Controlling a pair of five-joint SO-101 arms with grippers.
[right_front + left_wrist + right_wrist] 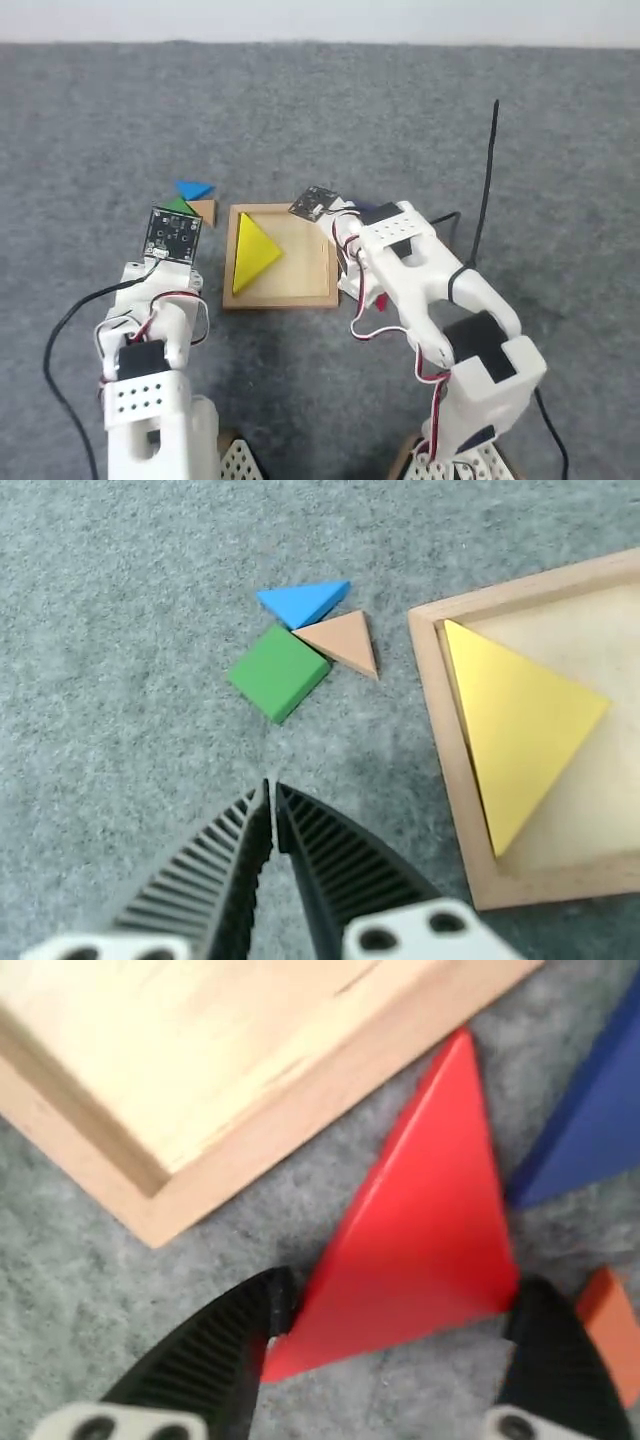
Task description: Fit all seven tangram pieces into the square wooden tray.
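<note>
High view first: the left arm [150,330] is stretched forward along the left side of the square wooden tray [280,300], its wrist over a small cluster of pieces on the grey mat. The right arm [440,290] is folded at the elbow and leans in towards the tray's right edge. One yellow triangle [252,255] lies inside the tray, against its left wall. From the left wrist view, the left gripper [270,800] hovers with its fingers pressed together, pointing at the green square [279,672]; the blue triangle [305,600] and tan triangle [345,640] touch it just beyond. Down by the mat, the right gripper [400,1295] is wide open around the red triangle [420,1240] (lying flat, just beside the tray's corner), a finger at each side, with a dark blue piece [590,1110] and an orange piece [610,1330] close by.
</note>
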